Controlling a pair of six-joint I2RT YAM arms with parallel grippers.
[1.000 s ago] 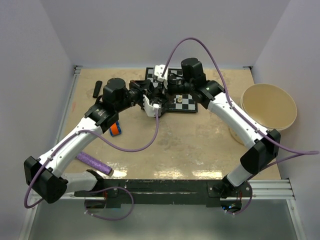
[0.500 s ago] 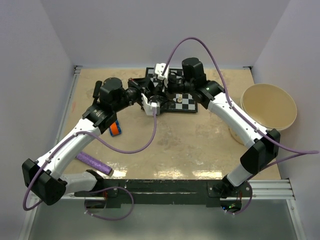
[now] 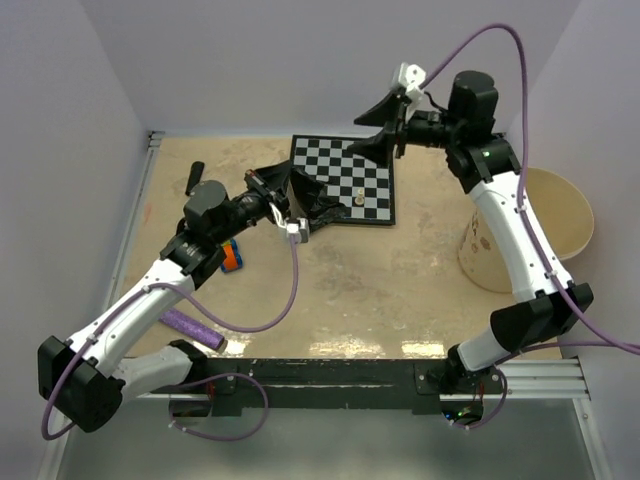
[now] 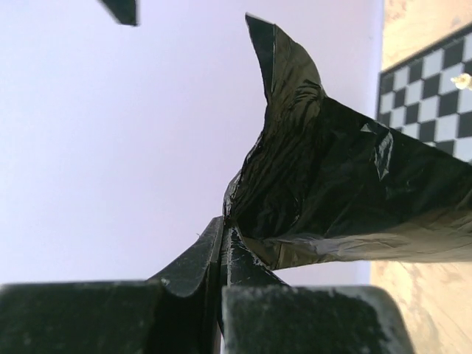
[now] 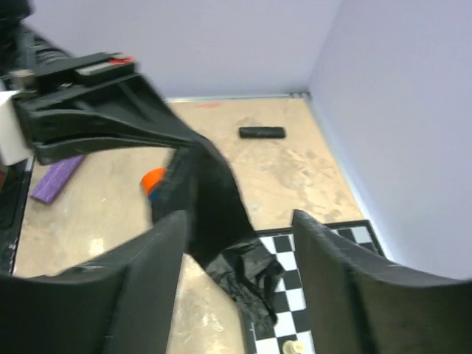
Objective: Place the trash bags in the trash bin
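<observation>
Transfer step, I judge: left claw (image 4: 223,228) pinching black trash bag (image 4: 332,192) above chessboard (image 3: 365,170); right claw (image 5: 237,220) wide, empty. Next I'd bring the right claw back to grip the bag bound for trash bin (image 3: 572,225), bench's right edge.

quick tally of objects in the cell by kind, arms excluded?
Trash bags: 2, sheet and black roll
Trash bin: 1
Purple roll: 1
Chessboard: 1
Chess piece: 1
Orange-and-blue item: 1
Total: 7
</observation>
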